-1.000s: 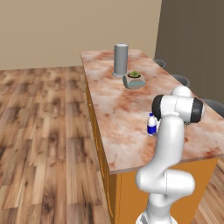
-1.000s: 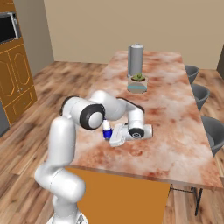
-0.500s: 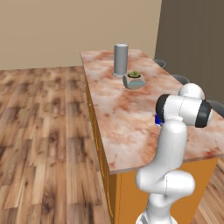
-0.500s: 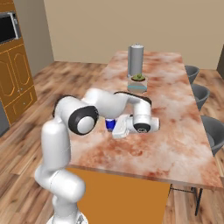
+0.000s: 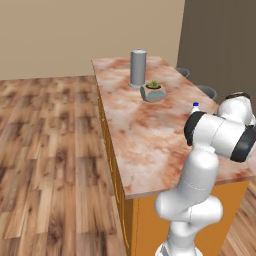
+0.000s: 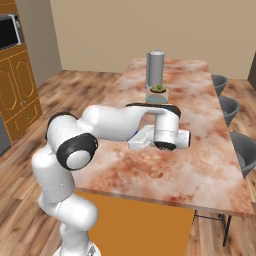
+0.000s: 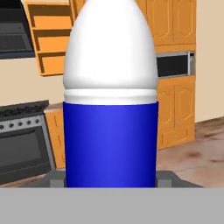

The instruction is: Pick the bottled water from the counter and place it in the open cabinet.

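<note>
Mostly the gripper [image 6: 136, 141] is hidden: in the right base view the arm's wrist and forearm lie across the middle of the frame and cover the fingers, and in the left base view the arm's big elbow at right blocks the hand entirely. Just the blue cap and a bit of the white neck of the bottled water [image 5: 195, 105] peek over that elbow, at the right of the frame above the counter [image 5: 145, 135]. From the hand view the bottle fills the centre, its blue label band and pale shoulder very close to the lens, with grey finger pads [image 7: 56, 178] showing at the bottom on either side of it; whether they press the bottle or merely flank it I cannot tell. Further along the marbled island top, toward the upper middle of both base views, stand a tall grey cylinder [image 5: 138, 68] and a small potted plant [image 5: 153, 92] near it. Behind the bottle, upper left in the hand view, the cabinet [image 7: 47, 41] shows open orange shelves, with a dark stove [image 7: 24, 140] below. Wood flooring [image 5: 50, 160] surrounds the island, and grey stools [image 6: 234, 110] line its right edge.
</note>
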Robot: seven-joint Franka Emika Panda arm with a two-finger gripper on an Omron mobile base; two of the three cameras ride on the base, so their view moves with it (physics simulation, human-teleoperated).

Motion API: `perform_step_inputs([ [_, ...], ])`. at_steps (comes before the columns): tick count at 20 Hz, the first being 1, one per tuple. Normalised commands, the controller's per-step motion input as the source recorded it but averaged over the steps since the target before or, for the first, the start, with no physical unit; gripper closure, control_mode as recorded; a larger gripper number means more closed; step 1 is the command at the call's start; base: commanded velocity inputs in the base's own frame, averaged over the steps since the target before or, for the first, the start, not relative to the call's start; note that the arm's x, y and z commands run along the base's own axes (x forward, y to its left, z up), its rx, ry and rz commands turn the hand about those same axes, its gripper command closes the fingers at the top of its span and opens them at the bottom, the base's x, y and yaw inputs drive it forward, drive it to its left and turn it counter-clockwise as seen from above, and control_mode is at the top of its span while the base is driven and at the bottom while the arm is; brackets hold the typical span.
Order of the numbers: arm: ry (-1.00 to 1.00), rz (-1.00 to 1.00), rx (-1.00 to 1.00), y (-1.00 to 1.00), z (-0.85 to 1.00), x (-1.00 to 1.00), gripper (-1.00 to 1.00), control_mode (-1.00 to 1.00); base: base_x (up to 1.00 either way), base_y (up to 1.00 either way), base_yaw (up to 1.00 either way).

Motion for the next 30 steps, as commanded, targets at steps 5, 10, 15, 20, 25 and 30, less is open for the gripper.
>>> perform_step_inputs([
  [5,0.11,-0.19,-0.08,0.16,0.44,-0.8,1.0,-1.0,0.0,0.0,0.0],
  [10,0.19,-0.26,-0.23,0.53,0.57,-0.31,1.0,-1.0,0.0,0.0,0.0],
  [15,0.14,-0.27,-0.16,0.15,0.51,-0.23,1.0,-1.0,0.0,0.0,0.0],
  [20,0.06,-0.27,-0.1,0.0,0.32,-0.36,1.0,-1.0,0.0,0.0,0.0],
  [25,0.01,-0.24,-0.07,0.12,0.48,-0.63,1.0,-1.0,0.0,0.0,0.0],
  [30,0.04,-0.18,-0.12,0.45,0.28,-0.21,1.0,-1.0,0.0,0.0,0.0],
])
